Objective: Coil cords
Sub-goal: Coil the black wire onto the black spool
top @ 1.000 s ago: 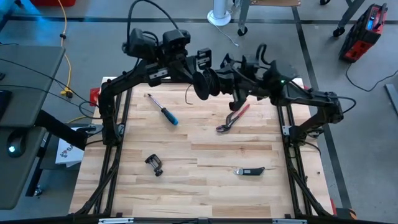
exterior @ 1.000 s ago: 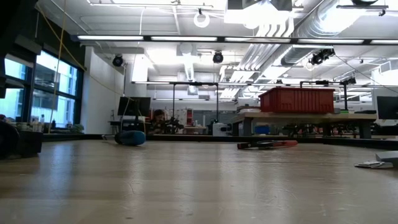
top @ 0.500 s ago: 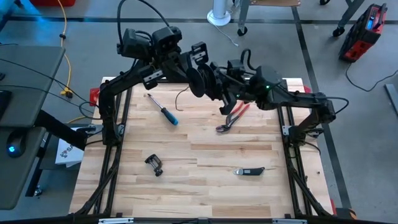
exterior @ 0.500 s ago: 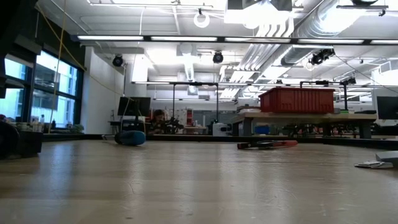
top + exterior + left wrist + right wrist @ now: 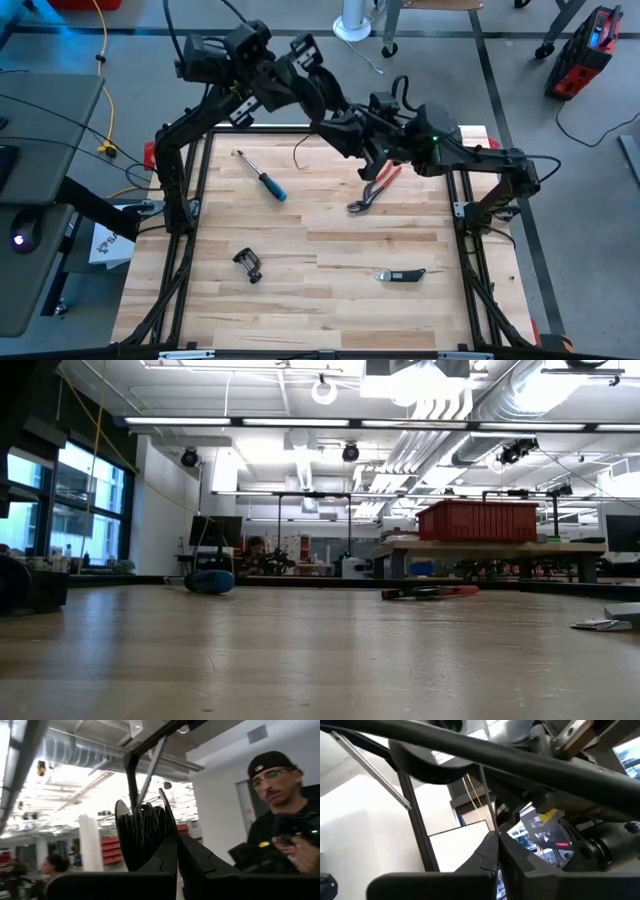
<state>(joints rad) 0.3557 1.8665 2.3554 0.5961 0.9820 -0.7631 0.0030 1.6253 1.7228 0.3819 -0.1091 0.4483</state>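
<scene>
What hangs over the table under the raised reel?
A loose end of thin cord hangs over the table below the reel. The arms don't cover the wood right beneath it.

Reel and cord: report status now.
Left gripper shut on reel, held high over table's far edge. Right gripper shut on cord. Loose cord tail dangles; pliers lie below.
</scene>
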